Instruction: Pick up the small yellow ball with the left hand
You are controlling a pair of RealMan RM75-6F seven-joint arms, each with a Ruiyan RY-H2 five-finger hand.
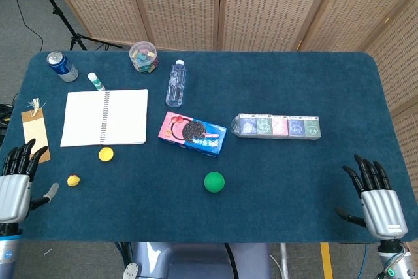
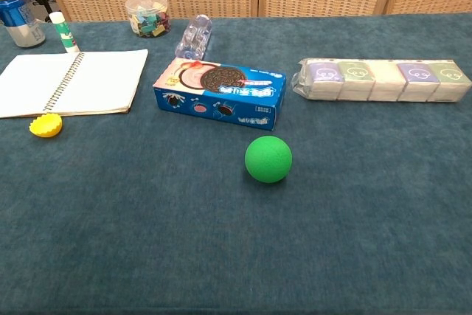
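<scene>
Left hand [image 1: 14, 191] sits at the table's near left edge, fingers spread, holding nothing. The small yellow ball [image 1: 73, 180] lies just to its right on the cloth, untouched; a yellow disc [image 1: 106, 154] lies beyond it. Right hand [image 1: 379, 204], far across, is likewise spread and empty. Reach, grasp and lift all remain undone.

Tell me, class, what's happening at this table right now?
A two-armed robot sits at a blue table and holds nothing yet. Its left hand hovers open at the near left edge, close to the small yellow ball it is meant to pick up, but not touching it. Its right hand waits open at the near right corner. An open spiral notebook, a cookie box and a green ball lie untouched.
</scene>
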